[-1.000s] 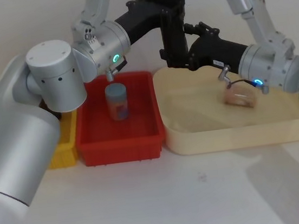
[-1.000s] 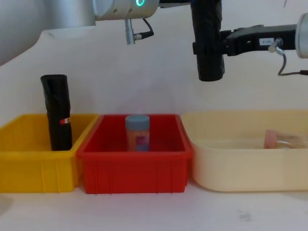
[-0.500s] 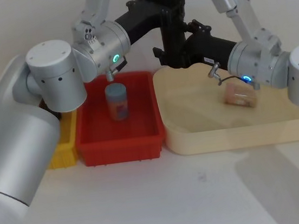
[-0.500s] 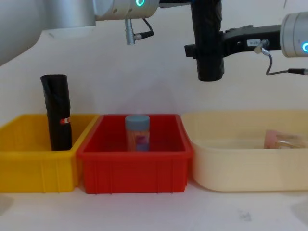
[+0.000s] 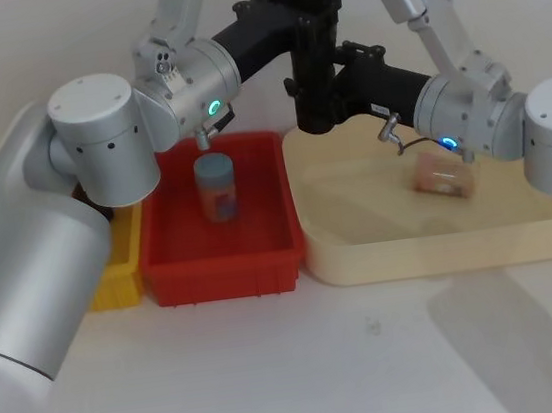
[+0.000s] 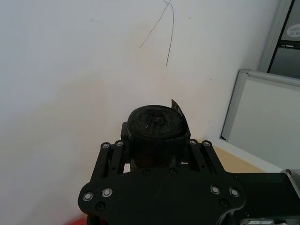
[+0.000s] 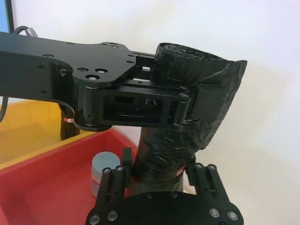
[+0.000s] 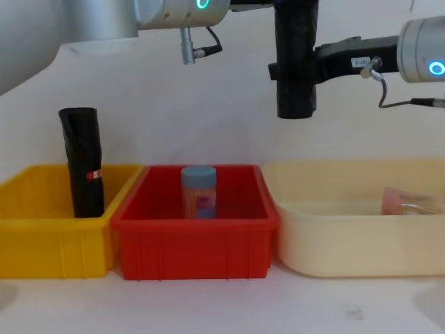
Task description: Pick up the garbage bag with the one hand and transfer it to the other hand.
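Up high, your two hands meet at the bag.
Your left gripper [image 5: 306, 23] and right gripper [image 5: 327, 84] both squeeze the garbage bag [image 8: 296, 62], upright over the white table [image 5: 305, 364], before a plain white wall [image 8: 139, 104].

Garbage bag [image 7: 187, 117]: wrinkled black plastic (slight sheen); red bin [image 8: 195, 243] glossy.

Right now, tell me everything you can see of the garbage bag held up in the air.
The garbage bag is a tightly rolled black cylinder of matte, wrinkled plastic, with a loose flap at its top end. It hangs upright in the air, above the seam between the red bin and the cream tray. The left tool clamps its upper part; the right tool closes on its lower part.
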Robot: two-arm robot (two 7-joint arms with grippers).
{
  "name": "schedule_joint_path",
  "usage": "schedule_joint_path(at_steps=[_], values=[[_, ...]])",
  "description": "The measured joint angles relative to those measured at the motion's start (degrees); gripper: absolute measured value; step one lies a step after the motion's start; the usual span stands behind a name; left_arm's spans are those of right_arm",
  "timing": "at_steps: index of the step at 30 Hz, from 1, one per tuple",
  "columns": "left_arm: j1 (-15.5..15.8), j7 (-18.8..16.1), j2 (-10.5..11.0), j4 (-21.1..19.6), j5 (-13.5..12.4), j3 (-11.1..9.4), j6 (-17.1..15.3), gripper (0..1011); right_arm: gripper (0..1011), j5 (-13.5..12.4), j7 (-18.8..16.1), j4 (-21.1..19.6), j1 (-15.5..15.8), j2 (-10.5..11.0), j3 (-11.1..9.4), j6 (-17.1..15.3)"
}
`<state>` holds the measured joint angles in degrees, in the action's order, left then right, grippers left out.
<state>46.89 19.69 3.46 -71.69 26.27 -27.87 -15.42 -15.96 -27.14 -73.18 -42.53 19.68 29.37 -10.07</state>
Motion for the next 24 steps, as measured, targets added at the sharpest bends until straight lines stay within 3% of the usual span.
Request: schedule_joint_path(at_steps=[3, 7, 24], values=[[0.00, 0.00, 0.00, 0.00, 0.00, 0.00, 0.00, 547, 565, 0.11, 0.07, 0.09, -0.06, -0.07, 0.06, -0.02], [0.00, 0.00, 0.00, 0.00, 0.00, 0.00, 0.00, 547, 531, 0.19, 0.14, 0.19, -0.16, -0.13, 0.11, -0.03], [0.00, 0.01, -0.01, 0.00, 0.02, -0.01, 0.00, 547, 529, 0.39, 0.30, 0.36, -0.28, -0.28, 0.25, -0.03]])
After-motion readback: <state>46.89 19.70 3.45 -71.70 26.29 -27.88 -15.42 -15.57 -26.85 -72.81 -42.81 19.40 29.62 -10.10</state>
